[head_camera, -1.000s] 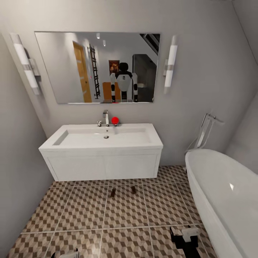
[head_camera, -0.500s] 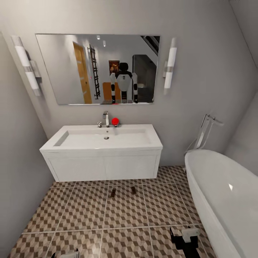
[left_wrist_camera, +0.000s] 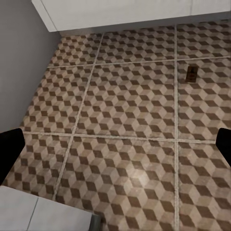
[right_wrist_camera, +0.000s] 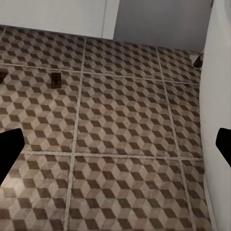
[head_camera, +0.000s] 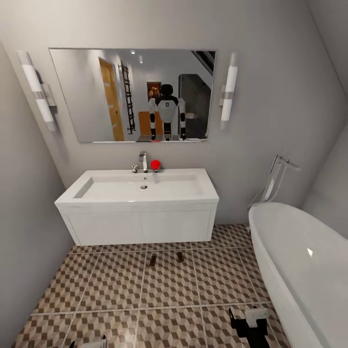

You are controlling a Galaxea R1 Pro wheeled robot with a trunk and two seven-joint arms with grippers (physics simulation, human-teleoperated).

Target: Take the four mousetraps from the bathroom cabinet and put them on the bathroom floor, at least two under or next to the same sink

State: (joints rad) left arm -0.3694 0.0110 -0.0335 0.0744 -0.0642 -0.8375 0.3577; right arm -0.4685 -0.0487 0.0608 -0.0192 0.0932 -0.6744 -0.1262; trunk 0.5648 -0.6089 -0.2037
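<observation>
2 mousetraps [head_camera: 152,260] [head_camera: 180,256] lie on the bathroom floor [head_camera: 116,285] just before the bathroom sink [head_camera: 137,203], at 12 o'clock. Both hands, left hand [left_wrist_camera: 115,144] and right hand [right_wrist_camera: 115,144], hang spread wide, holding nothing.

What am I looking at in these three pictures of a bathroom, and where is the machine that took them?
The big picture comes from a camera on a wheeled robot's head. You can see the robot itself, white and black, in the mirror above the sink. The bathtub is on the right. At the picture's lower edge is its right gripper, a two-fingered claw.

The other two pictures come from cameras on its wrists, looking down along the claws at the patterned floor. The dark shapes at their sides are the fingers, set wide apart, so both claws are open and hold nothing.

Two small brown mousetraps lie on the tiles in front of the sink: one and another beside it, apart.
</observation>
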